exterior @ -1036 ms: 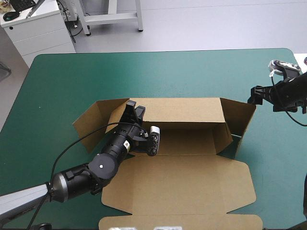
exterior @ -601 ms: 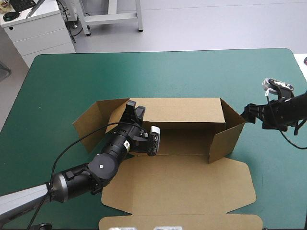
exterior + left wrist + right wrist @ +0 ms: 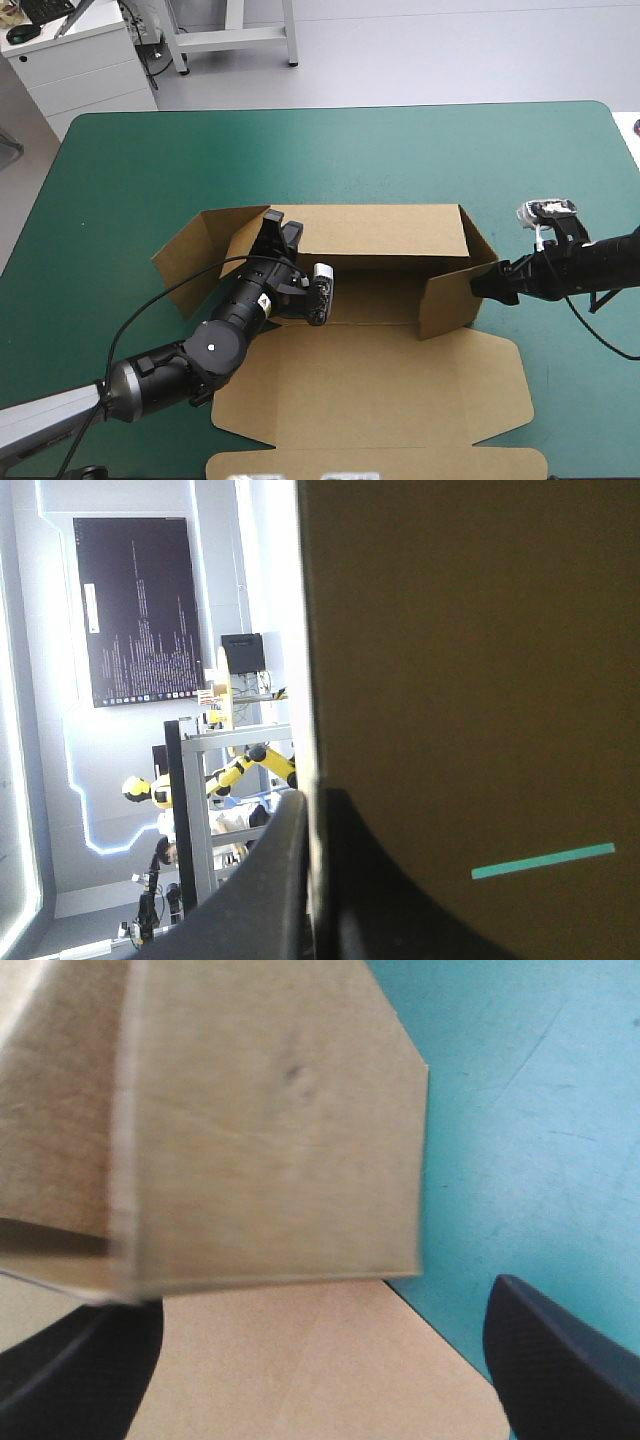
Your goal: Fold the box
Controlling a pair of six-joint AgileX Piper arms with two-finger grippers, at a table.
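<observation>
Two grippers work one box (image 3: 390, 250), which lies mid-table on the cover (image 3: 400, 150) with its lid (image 3: 380, 390) flat toward the near edge. Read from the left. The left flap (image 3: 188, 255) splays outward, as it did earlier. The left gripper (image 3: 278, 232) has not moved; its fingers are pinched almost together on the back wall (image 3: 370, 230) near the left corner, keeping that wall upright. At the right, note the change: the right flap (image 3: 447, 298), which earlier pointed outward, has swung inward and now stands across the box's right end. The right gripper (image 3: 482, 284) has come in from the table's right edge and appears to touch the flap's outer face. Its wrist view shows the fingers wide apart, with the flap ahead of them. You may judge the right end wall nearly formed; the left flap probably awaits the same treatment.
</observation>
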